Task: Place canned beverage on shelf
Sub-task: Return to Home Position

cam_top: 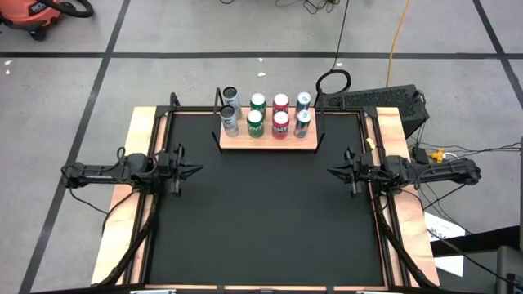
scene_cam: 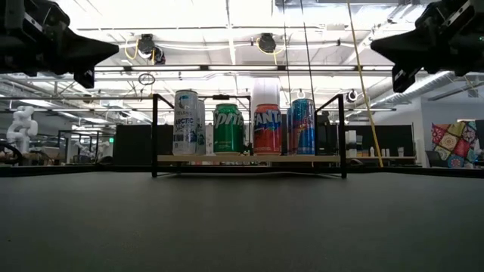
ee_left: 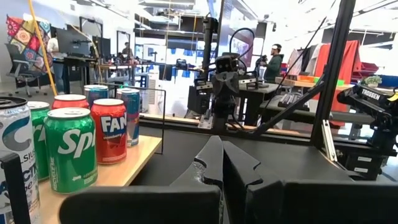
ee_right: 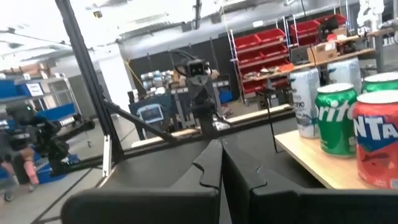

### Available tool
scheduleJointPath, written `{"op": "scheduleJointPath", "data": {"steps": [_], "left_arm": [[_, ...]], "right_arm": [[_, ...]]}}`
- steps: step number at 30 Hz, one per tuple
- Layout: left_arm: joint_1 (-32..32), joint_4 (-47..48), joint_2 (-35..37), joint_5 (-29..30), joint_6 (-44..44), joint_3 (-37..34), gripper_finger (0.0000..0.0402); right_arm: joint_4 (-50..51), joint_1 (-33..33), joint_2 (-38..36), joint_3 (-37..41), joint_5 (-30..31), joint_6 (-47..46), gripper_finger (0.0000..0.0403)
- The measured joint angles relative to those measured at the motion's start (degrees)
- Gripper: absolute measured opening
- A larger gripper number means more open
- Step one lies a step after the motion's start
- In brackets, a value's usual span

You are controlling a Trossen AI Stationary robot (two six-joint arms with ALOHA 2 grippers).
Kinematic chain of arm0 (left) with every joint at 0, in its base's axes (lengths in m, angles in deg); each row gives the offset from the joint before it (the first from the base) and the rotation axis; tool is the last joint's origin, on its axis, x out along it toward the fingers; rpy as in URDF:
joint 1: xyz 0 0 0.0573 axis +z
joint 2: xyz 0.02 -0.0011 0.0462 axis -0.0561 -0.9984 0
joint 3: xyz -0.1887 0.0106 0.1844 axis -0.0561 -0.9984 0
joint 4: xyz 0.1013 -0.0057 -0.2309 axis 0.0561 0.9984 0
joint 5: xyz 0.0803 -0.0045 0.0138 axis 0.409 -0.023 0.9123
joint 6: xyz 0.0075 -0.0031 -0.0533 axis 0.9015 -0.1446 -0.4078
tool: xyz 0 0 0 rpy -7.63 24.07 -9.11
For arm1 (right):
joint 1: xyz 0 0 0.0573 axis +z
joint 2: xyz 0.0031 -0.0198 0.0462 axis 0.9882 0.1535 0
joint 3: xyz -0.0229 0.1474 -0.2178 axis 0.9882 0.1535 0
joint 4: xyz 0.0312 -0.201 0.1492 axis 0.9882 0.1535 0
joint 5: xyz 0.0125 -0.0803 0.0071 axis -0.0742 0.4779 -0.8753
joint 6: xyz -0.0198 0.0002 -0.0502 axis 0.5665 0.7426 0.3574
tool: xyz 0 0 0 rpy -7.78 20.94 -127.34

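The shelf [cam_top: 267, 144], a light-wood board with thin black uprights, rests flat on the black tabletop at the far middle. Several cans stand upright on it in two rows: silver-white [cam_top: 230, 121], green [cam_top: 255, 124], red [cam_top: 280, 124] and blue [cam_top: 302, 122]. My left gripper [cam_top: 196, 170] hovers at the table's left edge, shut and holding nothing, pointing level toward the right. My right gripper [cam_top: 333, 171] hovers at the right edge, shut and holding nothing, pointing toward the left. In the left wrist view the green can [ee_left: 69, 149] stands beside the shut fingers [ee_left: 211, 158]. No can lies off the shelf.
The black tabletop [cam_top: 261, 220] spreads bare between the two arms and toward the near edge, framed by wooden borders [cam_top: 135, 139]. A black box with cables [cam_top: 384, 102] sits off the far right corner. Papers [cam_top: 445, 237] lie at the right. A person [ee_left: 273, 59] stands in the room beyond.
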Motion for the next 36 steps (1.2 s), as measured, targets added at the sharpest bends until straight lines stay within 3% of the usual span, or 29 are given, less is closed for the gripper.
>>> {"op": "scheduleJointPath", "data": {"steps": [7, 22, 36], "left_arm": [[0.0, 4.0, 0.0, -1.5, 0.0, 0.0, 0.0000], [0.0, 6.7, -0.2, -3.0, 0.2, -0.1, 0.0000], [0.0, 6.9, -0.2, -3.1, 1.5, -0.1, 0.0000]], "right_arm": [[4.5, 0.5, 1.5, 0.1, -3.0, 0.0, 0.0000], [14.5, 0.5, 0.4, 0.2, -3.0, 1.2, 0.0000], [15.1, 0.5, 0.4, 0.2, -2.9, 4.0, 0.0000]]}}
